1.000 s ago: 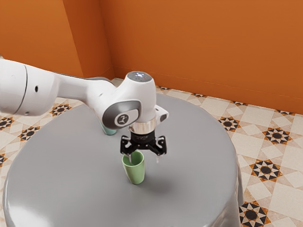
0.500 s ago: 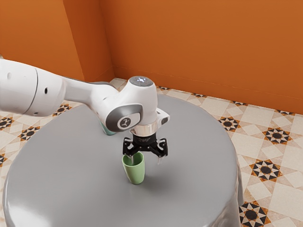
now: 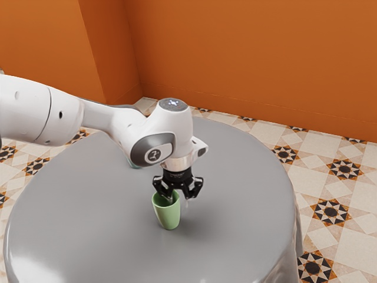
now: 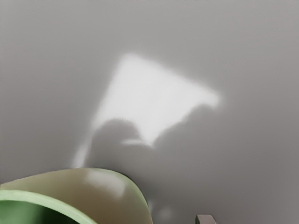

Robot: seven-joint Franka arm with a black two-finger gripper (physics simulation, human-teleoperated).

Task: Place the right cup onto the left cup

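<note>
Straddling the rim of the green cup [image 3: 168,218], the black gripper [image 3: 178,203] sits just below the middle of the exterior frame, its two fingers part-spread with a modest gap; one dips into the mouth, the other stands just outside the wall, so the cup is not clasped between them. That cup stands upright on the round table [image 3: 88,224], well in from the edge, with a broad stretch of tabletop reaching to the curved rim at the frame's right and another toward the lower left. The teal cup [image 3: 135,165] is at the upper left of center, behind the arm [image 3: 35,109], which hides most of it; it is well apart from the green one.

Count: two cups, one gripper, one arm, one table. In the wrist view, a bright patch of light [image 4: 140,93] with soft shadows lies on the tabletop beside the green cup. The table is smooth, glossy gray. Orange walls [image 3: 253,53] fill the upper frame, and cream floor tiles [image 3: 353,203] with dark star patterns surround the table.
</note>
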